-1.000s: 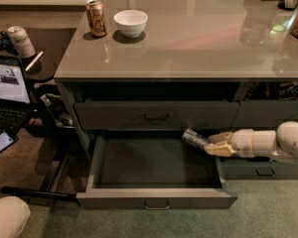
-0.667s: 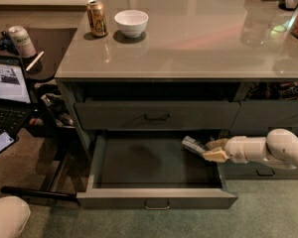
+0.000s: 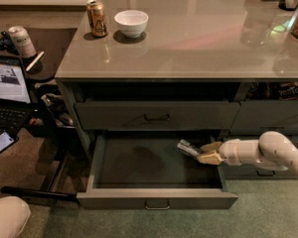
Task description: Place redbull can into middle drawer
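The middle drawer is pulled open below the counter, its dark inside bare. My gripper reaches in from the right over the drawer's right side. It is shut on the redbull can, a slim silver can held tilted on its side, low inside the drawer near the right wall. I cannot tell whether the can touches the drawer floor.
On the counter stand a gold-brown can and a white bowl. A closed drawer sits above the open one. A laptop and a pale can are on a side table at the left.
My arm has moved left and lower, carrying the can further into the open drawer. The drawer has not moved.
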`<action>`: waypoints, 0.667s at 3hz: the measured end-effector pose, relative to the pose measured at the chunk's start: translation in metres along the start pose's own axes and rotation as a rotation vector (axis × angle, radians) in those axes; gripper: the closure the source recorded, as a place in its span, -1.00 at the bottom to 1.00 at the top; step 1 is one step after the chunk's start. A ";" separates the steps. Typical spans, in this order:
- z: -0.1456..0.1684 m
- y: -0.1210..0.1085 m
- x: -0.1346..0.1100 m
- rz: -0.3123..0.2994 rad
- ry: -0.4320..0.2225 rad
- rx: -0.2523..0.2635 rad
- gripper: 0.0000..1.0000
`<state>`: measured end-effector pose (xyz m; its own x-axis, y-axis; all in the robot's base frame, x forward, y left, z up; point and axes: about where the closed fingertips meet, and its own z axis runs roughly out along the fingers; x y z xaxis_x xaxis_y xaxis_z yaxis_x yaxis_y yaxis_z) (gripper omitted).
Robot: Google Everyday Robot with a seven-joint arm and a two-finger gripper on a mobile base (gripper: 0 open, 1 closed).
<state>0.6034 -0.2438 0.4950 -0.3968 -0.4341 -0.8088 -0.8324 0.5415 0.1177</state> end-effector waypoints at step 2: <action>0.087 0.022 0.041 0.061 0.012 -0.084 1.00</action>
<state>0.6023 -0.1875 0.4140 -0.4521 -0.4107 -0.7918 -0.8357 0.5054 0.2150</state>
